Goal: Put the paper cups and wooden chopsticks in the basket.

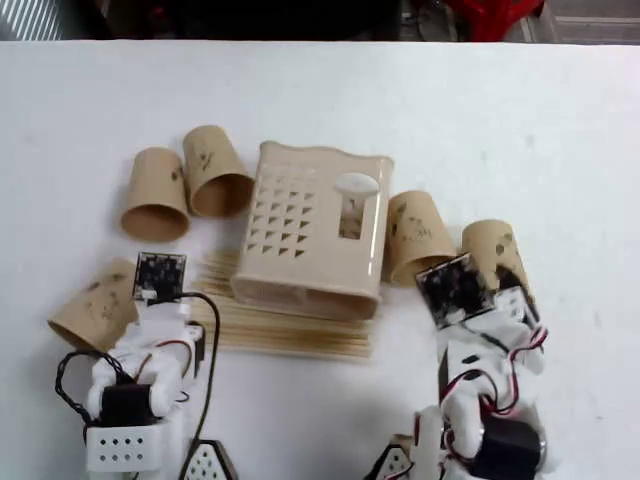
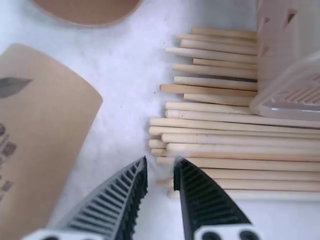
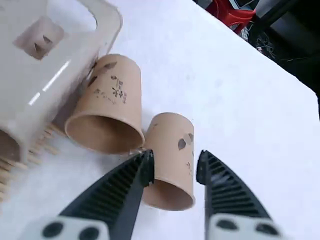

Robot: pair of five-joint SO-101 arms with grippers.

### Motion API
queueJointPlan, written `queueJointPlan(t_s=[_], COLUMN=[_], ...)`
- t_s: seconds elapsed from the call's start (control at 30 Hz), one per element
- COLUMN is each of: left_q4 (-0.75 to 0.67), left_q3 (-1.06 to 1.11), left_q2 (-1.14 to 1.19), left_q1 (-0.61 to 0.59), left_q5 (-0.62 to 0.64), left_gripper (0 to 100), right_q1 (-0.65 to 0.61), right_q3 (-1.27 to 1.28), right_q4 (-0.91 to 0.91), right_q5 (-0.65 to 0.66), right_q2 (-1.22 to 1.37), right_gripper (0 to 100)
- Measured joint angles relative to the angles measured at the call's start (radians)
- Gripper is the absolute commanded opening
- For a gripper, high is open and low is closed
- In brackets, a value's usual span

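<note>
The right end effector [image 3: 175, 167] is released. Its 2 jaws stand apart on either side of a paper cup [image 3: 172, 140] that lies on its side on the worktop [image 3: 240, 85], right of the basket [image 3: 45, 50]. To grasp it well, I judge the jaws should go lower until they are around the middle of the cup wall and then close gently. Thin paper crushes easily, and a round cup can roll away. The second cup [image 3: 107, 100] lies just beside it, so the jaw on that side must not push it.

The left end effector [image 2: 160, 175] is released too, with a narrow gap and nothing inside. It is just at the ends of the wooden chopsticks [image 2: 235, 130], which lie flat and run partly under the basket.

The high view gives the whole layout: 5 cups, 3 left of the basket and 2 right, all still outside it, and the basket seems to lie on its side. The wrist views give what the arms cover there, namely the jaw gaps and how the tips stand to the cup and the stick ends.
</note>
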Motion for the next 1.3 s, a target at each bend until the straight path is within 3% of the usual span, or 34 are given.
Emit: queueJointPlan(t_s=[0.33,0.7,0.93,1.3], left_q4=[0.0,0.0,0.0,0.0], left_q3=[0.0,0.0,0.0,0.0], left_q2=[0.0,0.0,0.0,0.0], left_q1=[0.0,0.0,0.0,0.0], left_q5=[0.0,0.0,0.0,0.0], left_gripper=[11,11,11,11], right_q1=[-0.311,-0.348,-0.348,-0.348], right_q3=[-0.601,-1.112,-1.24,-1.258], right_q4=[-0.002,-0.003,-0.003,-0.014], right_q5=[-0.284,-0.437,-0.44,-0.44], right_q2=[0.836,1.636,1.857,1.987], right_gripper=[18.6,18.4,18.4,16.7])
